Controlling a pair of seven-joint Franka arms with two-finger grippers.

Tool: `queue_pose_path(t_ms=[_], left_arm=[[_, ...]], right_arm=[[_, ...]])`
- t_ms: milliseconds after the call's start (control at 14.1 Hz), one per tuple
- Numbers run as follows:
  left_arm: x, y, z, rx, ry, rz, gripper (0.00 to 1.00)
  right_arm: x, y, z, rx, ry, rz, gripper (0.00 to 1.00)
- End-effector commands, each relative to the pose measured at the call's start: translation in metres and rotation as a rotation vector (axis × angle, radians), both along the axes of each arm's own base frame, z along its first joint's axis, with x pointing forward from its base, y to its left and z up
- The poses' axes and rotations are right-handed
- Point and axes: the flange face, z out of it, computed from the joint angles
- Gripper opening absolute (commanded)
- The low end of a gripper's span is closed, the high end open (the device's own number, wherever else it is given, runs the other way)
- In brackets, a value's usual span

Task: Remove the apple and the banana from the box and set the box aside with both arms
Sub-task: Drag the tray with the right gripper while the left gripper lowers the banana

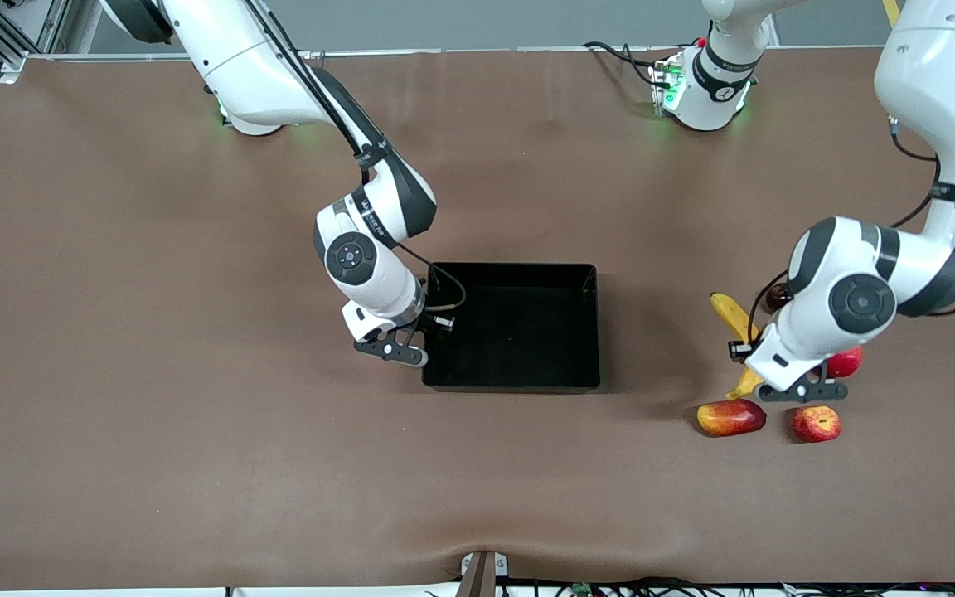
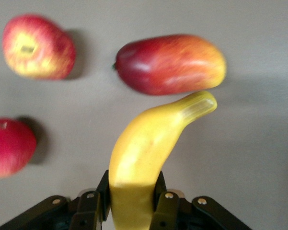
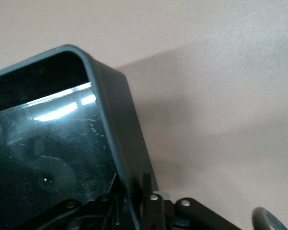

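Fruit out; box-moving step starts. Right gripper clamps box wall, mid-table. Left gripper clamped on banana near apple, left arm's table end. Next: drop banana, right moves box.

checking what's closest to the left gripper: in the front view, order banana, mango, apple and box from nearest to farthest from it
1. banana: held in the shut left gripper.
2. mango and apple: on the table just nearer the front camera, on either side of the gripper; too close to call.
3. box: mid-table, the right gripper at its wall.
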Motion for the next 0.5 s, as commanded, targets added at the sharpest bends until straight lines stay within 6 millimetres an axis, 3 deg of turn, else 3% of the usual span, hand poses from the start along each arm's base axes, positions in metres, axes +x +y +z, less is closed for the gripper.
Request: queue_pose_path(t_ms=[0, 71, 213, 285, 427], left_arm=[[-0.029, 0.013, -0.003, 0.039, -0.021, 0.148, 0.00], [-0.031, 0.013, -0.008, 0.039, -0.020, 0.193, 0.00], [-0.034, 0.018, -0.022, 0.111, -0.048, 0.245, 0.00], [-0.034, 0.032, -0.028, 0.159, -0.073, 0.285, 0.00], [-0.033, 0.041, -0.046, 0.173, -0.080, 0.348, 0.00]], right_arm=[[0.010, -0.006, 0.015, 0.000, -0.022, -0.009, 0.00], [0.016, -0.015, 0.024, 0.003, -0.026, -0.021, 0.00], [0.027, -0.033, 0.060, 0.007, -0.009, -0.041, 0.00], [0.032, -0.048, 0.074, 0.001, 0.010, -0.054, 0.00], [0.040, -0.088, 0.104, -0.014, 0.058, -0.018, 0.00]])
